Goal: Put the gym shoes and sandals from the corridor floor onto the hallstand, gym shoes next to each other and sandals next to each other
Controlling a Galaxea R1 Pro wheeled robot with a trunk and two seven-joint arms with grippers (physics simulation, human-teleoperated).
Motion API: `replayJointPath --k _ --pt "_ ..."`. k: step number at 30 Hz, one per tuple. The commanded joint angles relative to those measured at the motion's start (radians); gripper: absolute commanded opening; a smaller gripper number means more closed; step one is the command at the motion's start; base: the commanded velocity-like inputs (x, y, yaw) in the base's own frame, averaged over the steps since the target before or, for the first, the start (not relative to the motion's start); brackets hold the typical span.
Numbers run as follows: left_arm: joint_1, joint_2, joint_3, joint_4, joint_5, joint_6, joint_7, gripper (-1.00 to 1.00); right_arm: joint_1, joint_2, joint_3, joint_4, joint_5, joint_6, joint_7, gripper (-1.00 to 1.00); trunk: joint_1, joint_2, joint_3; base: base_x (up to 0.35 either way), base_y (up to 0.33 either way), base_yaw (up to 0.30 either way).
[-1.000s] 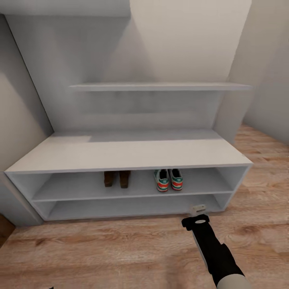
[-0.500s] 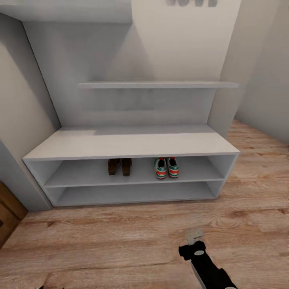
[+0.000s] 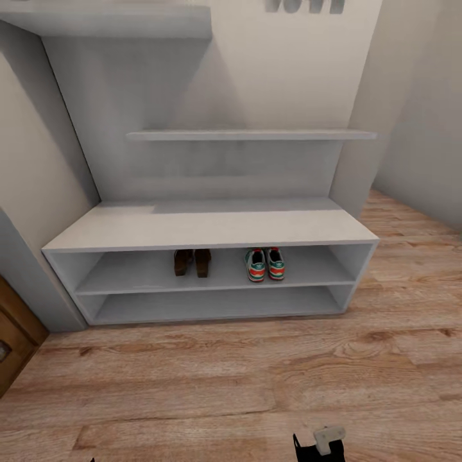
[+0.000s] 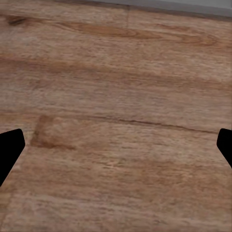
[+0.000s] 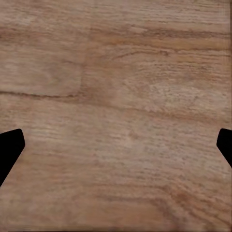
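We log the 2 sneakers (image 3: pixel 265 264) side by side on the upper shelf of the rack (image 3: pixel 205 228), with the 2 sandals (image 3: pixel 192 262) paired near them on that shelf, toward its middle. Left gripper (image 4: pixel 116 145) and right gripper (image 5: pixel 116 145) hang over bare floor (image 3: pixel 212 378), fingers spread wide, holding nothing.

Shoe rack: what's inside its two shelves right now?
Upper shelf holds the sandals side by side, gym shoes paired beside them. Lower shelf looks bare, though its back is shadowed.
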Motion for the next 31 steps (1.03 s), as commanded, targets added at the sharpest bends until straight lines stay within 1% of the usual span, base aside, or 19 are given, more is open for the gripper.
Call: replayJointPath --k 1,4,5,12,17,31 --pt "-0.001 0.000 0.009 0.001 -0.008 -0.004 -0.004 1.00 0.000 0.001 0.001 0.002 0.006 -0.004 -0.009 1.00 0.000 0.000 -0.001 -0.001 0.000 0.000" --pt "-0.001 0.001 0.016 0.001 -0.008 -0.004 -0.003 1.00 0.002 0.002 0.002 0.003 0.000 -0.007 -0.008 1.00 0.000 0.000 -0.001 0.000 0.000 0.000" --pt "-0.001 0.001 0.039 0.002 -0.008 -0.004 -0.003 1.00 0.003 0.002 0.003 0.004 -0.004 -0.008 -0.007 1.00 0.000 0.000 -0.001 0.000 0.000 0.000" --pt "-0.001 0.001 0.069 0.002 -0.009 -0.005 -0.004 1.00 0.006 0.002 0.003 0.006 -0.005 -0.005 -0.005 1.00 0.000 0.000 -0.001 0.000 0.000 0.000" --pt "-0.001 0.000 0.072 0.002 -0.009 -0.006 -0.004 1.00 0.017 0.003 0.003 0.007 -0.004 -0.004 -0.004 1.00 0.000 0.000 -0.001 0.000 0.000 0.000" --pt "-0.001 -0.001 0.071 0.001 -0.011 -0.007 -0.005 1.00 0.021 0.003 0.003 0.007 -0.004 -0.004 -0.004 1.00 0.000 0.000 -0.001 0.000 0.000 0.000"
